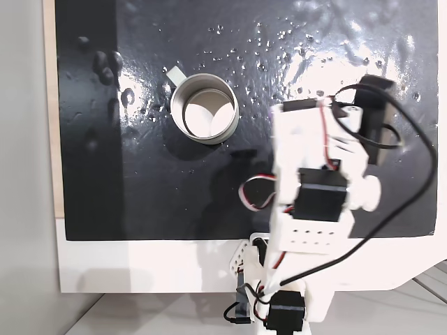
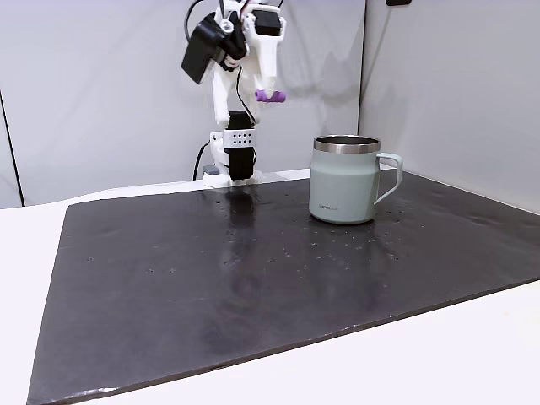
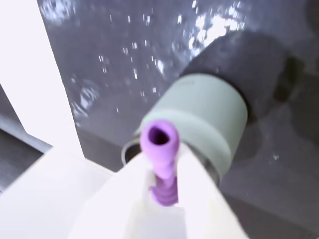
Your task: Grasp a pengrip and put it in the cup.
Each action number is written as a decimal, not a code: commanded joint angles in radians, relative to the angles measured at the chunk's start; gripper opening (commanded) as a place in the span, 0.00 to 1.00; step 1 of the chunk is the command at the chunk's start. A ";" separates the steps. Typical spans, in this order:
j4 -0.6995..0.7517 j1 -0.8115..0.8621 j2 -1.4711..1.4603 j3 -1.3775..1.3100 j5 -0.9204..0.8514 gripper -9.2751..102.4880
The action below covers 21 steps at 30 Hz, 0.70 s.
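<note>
My gripper (image 2: pixel 268 94) is raised high at the back of the mat, shut on the light-purple ribbed pengrip (image 2: pixel 271 96), which sticks out sideways. In the wrist view the pengrip (image 3: pixel 159 142) is pinched between the two white fingers (image 3: pixel 199 194), its hollow end facing the camera. The pale grey-green cup (image 3: pixel 212 112) stands on the mat just beyond and below it. From the side, the cup (image 2: pixel 343 180) is upright to the right of the arm, handle pointing right. From above, the cup (image 1: pixel 204 108) shows a pale inside with nothing in it and sits left of the arm (image 1: pixel 314 181).
A black mat (image 2: pixel 211 287) with shiny specks covers the white table (image 2: pixel 439 354). The arm's base (image 2: pixel 232 160) stands at the mat's back edge. Grey walls close in behind and to the right. Loose cables (image 1: pixel 412 181) hang off the arm.
</note>
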 commanded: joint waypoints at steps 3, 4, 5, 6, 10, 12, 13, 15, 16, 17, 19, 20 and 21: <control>0.089 -0.201 -0.133 -0.247 0.137 0.08; 0.106 -0.222 -0.173 -0.293 0.155 0.08; 0.112 -0.239 -0.204 -0.322 0.169 0.08; 0.112 -0.252 -0.222 -0.334 0.176 0.08; 0.112 -0.288 -0.296 -0.353 0.198 0.08; 0.107 -0.304 -0.325 -0.353 0.201 0.08; 0.106 -0.311 -0.334 -0.353 0.202 0.08; 0.101 -0.328 -0.348 -0.353 0.202 0.08; 0.101 -0.333 -0.351 -0.353 0.207 0.08; 0.101 -0.334 -0.354 -0.353 0.212 0.10; 0.103 -0.333 -0.356 -0.347 0.221 0.24; 0.103 -0.331 -0.356 -0.344 0.219 0.32; 0.106 -0.331 -0.356 -0.341 0.213 0.37</control>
